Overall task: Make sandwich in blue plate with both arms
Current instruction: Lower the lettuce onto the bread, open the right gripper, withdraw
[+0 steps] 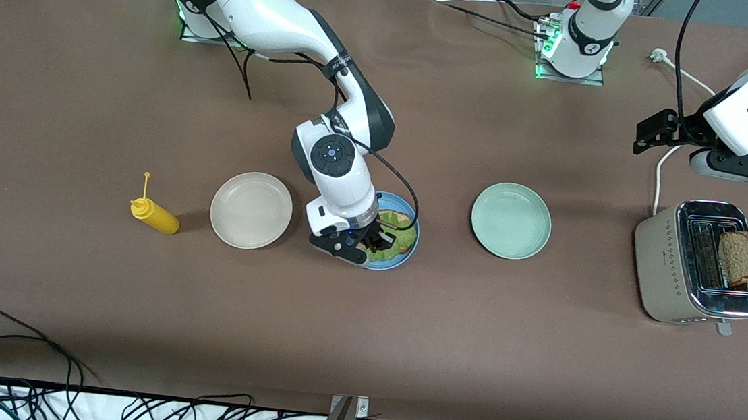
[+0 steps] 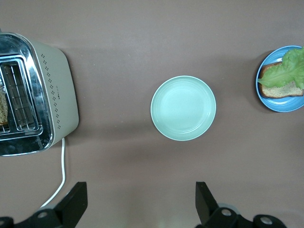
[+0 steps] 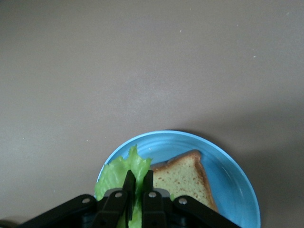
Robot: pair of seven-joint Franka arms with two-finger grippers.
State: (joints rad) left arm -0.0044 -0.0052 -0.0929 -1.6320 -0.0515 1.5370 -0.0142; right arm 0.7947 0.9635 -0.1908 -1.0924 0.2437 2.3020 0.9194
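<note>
Brown tabletop (image 1: pixel 85 110). Blue plate (image 1: pixel 407 253) sits mid-table between beige plate (image 1: pixel 251 210) and pale green plate (image 1: pixel 510 220); one bread slice (image 3: pixel 185 178) lies in it, lettuce leaf (image 3: pixel 116 173) on top. Right gripper (image 3: pixel 137 183) low over the plate, fingers pinched on the lettuce. Second bread slice (image 1: pixel 740 257) stands in toaster (image 1: pixel 664 262). Left gripper (image 2: pixel 140 202) waits above the table near the toaster, jaws wide, holding nothing.
</note>
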